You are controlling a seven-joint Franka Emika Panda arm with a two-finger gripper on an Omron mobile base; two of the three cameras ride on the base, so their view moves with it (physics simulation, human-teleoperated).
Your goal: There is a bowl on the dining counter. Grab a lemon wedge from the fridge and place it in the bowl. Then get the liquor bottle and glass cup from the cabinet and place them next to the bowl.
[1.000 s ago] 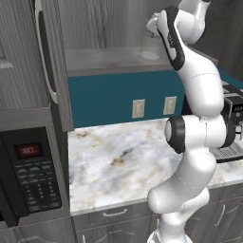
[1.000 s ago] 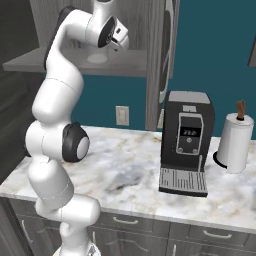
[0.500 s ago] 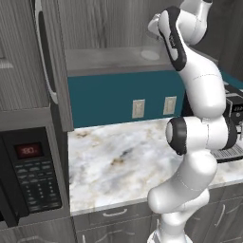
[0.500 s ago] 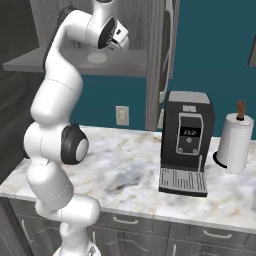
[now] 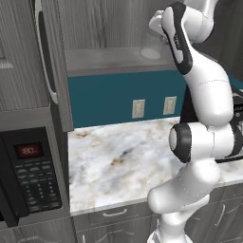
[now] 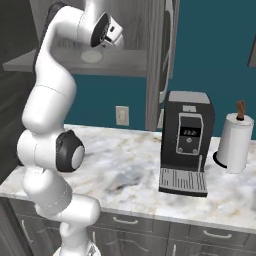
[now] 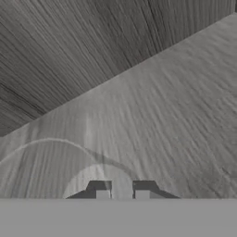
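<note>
Step in hand: securing short, clear, colourless glass cup (image 7: 83, 178) on grey wood-grain cabinet shelf (image 5: 109, 59).

Dark two-finger gripper (image 7: 122, 194): fingertips (image 7: 102, 194) drawn close together, with a pale strip of the cup's wall between them. Judged clenched on the rim wall.

To do well: confirm a firm pinch before lifting. Lift straight up off the shelf, then draw back out, keeping clear of the open cabinet door. Keep the cup upright; thin, smooth glass likely to slip or swing in a one-wall pinch, so move slowly.

Cup: nearly invisible, showing as faint curved rim lines ahead of the fingertips and a pale round base (image 5: 151, 53) just below the hand.
</note>
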